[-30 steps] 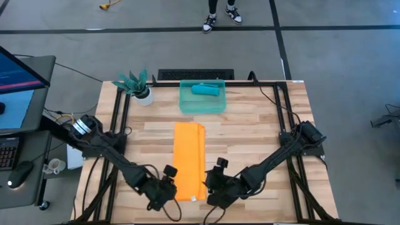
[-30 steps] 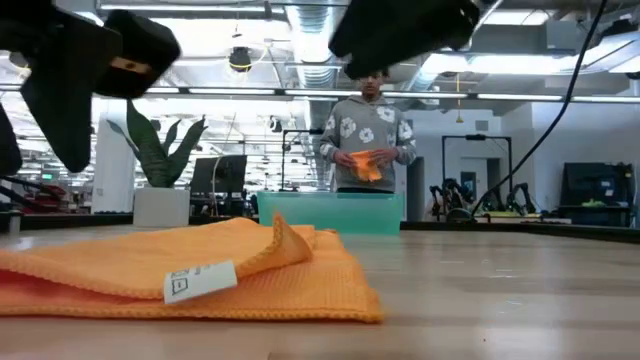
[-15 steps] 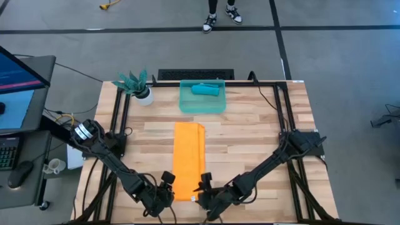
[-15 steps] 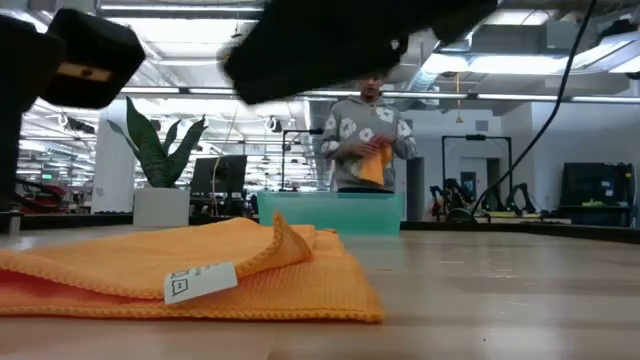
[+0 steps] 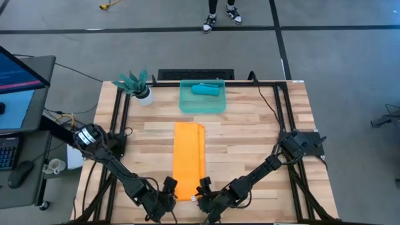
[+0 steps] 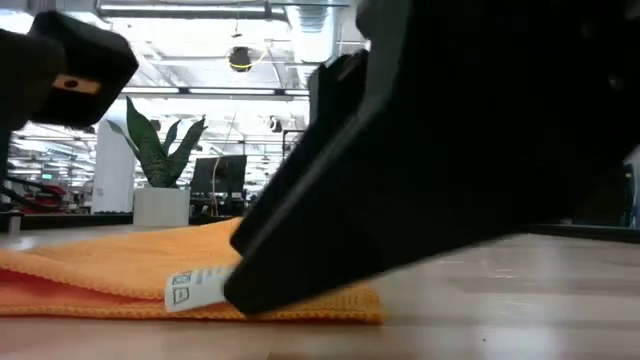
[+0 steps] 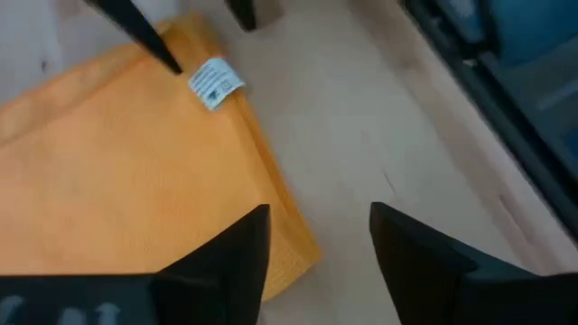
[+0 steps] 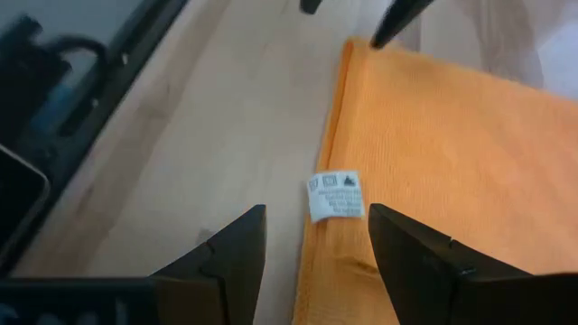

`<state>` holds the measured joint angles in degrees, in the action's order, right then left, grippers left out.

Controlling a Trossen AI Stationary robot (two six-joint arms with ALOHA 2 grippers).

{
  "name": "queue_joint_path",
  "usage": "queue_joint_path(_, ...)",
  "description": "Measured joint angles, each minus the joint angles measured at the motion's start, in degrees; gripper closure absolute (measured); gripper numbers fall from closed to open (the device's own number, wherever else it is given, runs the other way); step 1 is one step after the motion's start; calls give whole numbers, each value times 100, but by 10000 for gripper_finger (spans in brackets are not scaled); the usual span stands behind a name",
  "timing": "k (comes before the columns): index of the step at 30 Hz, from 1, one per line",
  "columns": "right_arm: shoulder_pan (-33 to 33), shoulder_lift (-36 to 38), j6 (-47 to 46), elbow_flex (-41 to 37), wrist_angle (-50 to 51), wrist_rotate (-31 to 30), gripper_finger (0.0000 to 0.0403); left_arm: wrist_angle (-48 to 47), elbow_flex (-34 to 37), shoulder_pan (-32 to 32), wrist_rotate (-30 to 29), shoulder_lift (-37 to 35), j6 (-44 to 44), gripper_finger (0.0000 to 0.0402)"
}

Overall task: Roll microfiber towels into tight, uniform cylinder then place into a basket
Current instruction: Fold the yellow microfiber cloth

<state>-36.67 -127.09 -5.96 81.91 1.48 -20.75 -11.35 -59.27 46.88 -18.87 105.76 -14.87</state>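
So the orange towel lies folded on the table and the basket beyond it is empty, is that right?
Not quite: the basket is not empty. The high view shows the teal towel, rolled, lying inside it. The orange towel does lie folded on the table.

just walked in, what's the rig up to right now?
Towel rolling. The teal towel is already rolled and sits in the basket at the table's far edge. The orange towel lies folded into a long flat strip mid-table, not yet rolled. Both arms are down at its near end: the left gripper at one corner, the right gripper at the other, by the white care tag. Both are open and neither holds the cloth.
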Motion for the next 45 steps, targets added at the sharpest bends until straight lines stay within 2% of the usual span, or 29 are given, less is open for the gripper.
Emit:
queue_joint_path(6, 10, -78, -203, 5, 294, -117, 184, -98, 11, -23, -133, 268, -162, 194)
queue_joint_path(16, 133, -61, -950, 26, 546, 182, 188, -180, -20, -73, -311, 485, -667, 207)
queue_joint_path(22, 224, -52, -1355, 29, 667, 192, 236, -262, -20, -114, -401, 502, -879, 255)
queue_joint_path(32, 236, -52, -1620, 20, 698, 91, 388, -262, -1, -134, -579, 516, -877, 380)
queue_joint_path(34, 184, -52, -1635, 18, 651, 76, 391, -190, 5, -133, -607, 516, -877, 395)
queue_joint_path(38, 53, -86, -1633, 156, 703, 100, 382, -309, -146, -98, -623, 489, -879, 394)
queue_joint_path(45, -237, -96, -1620, 621, 997, 160, 393, -899, -752, 127, -619, 395, -1046, 399)
